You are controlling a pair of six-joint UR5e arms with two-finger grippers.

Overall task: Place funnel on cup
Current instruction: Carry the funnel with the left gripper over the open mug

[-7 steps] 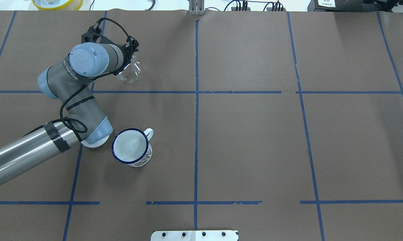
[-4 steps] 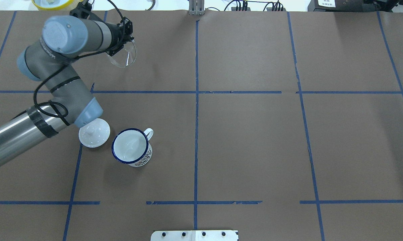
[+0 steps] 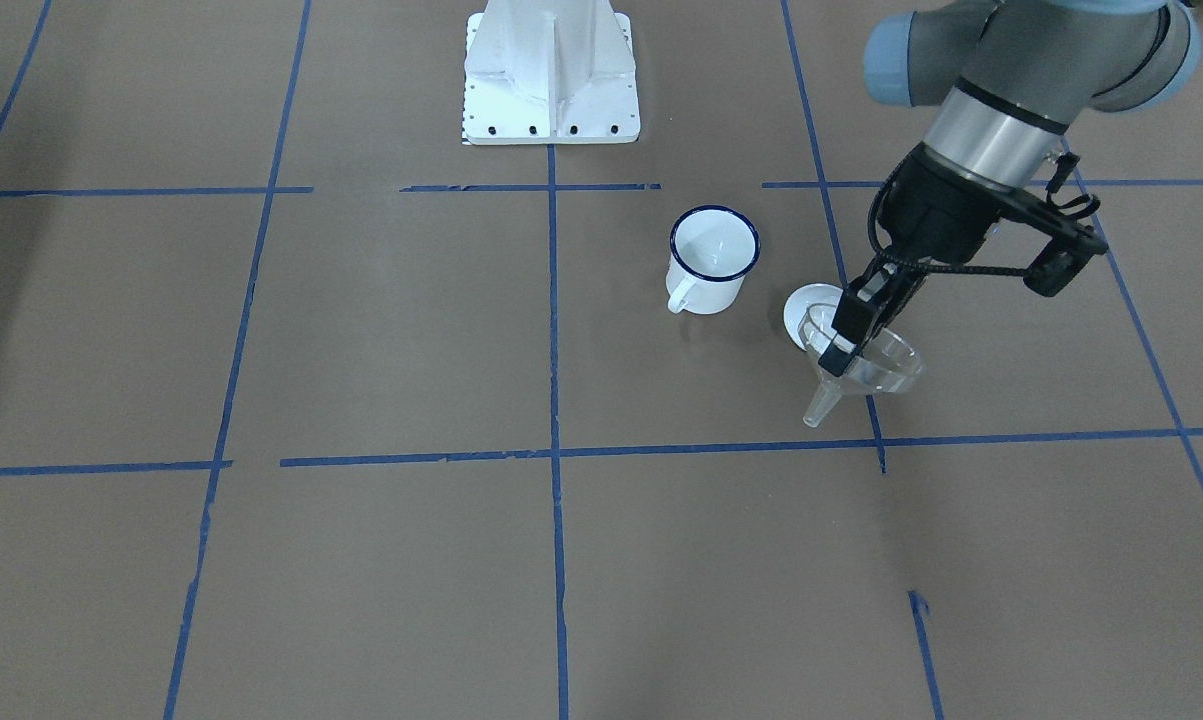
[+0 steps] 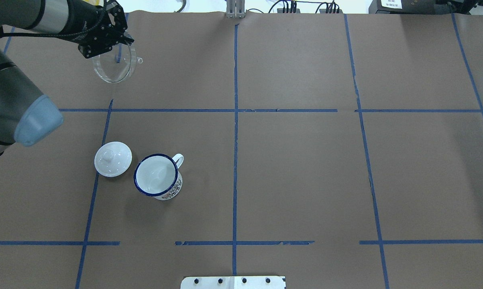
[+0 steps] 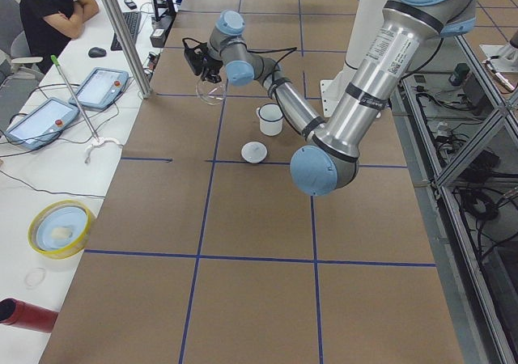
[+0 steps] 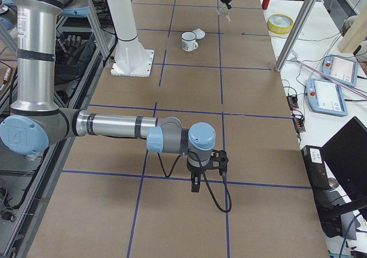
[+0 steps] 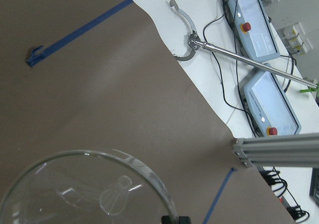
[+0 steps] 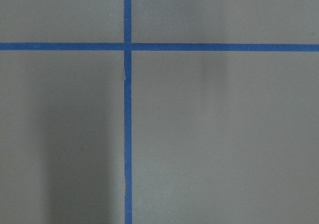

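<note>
The left gripper (image 3: 841, 345) is clamped on the rim of the funnel (image 3: 883, 368), held aloft at the far left with its spout angled down, presumably to seat in the cup (image 3: 713, 262), which stands mouth-up nearer, beside the lid (image 4: 113, 159); the right gripper (image 6: 195, 183) hangs well apart; its jaws are wide apart.

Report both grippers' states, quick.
Left gripper: shut on the funnel, at its rim.
Right gripper: wide open.

The funnel (image 5: 210, 94) hangs at the left jaws, beyond the cup (image 5: 269, 119).
</note>
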